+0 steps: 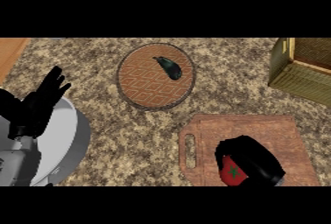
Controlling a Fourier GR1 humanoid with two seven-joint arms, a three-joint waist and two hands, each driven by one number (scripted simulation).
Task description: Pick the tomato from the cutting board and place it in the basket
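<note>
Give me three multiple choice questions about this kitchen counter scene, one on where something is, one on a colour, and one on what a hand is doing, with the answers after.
1. Where does the dark eggplant lie?
A. on the round woven mat
B. on the cutting board
C. in the basket

2. What colour is the tomato?
A. yellow
B. red
C. white

3. What is the right hand doing?
A. resting open off the board
B. curling round the tomato
C. pressing the mat

Answers:
1 A, it sits on the mat's upper part.
2 B, red skin with a green stem.
3 B, its black fingers wrap the tomato on the board.

Dark vegetable (168, 68) on round mat (145, 87)
</note>
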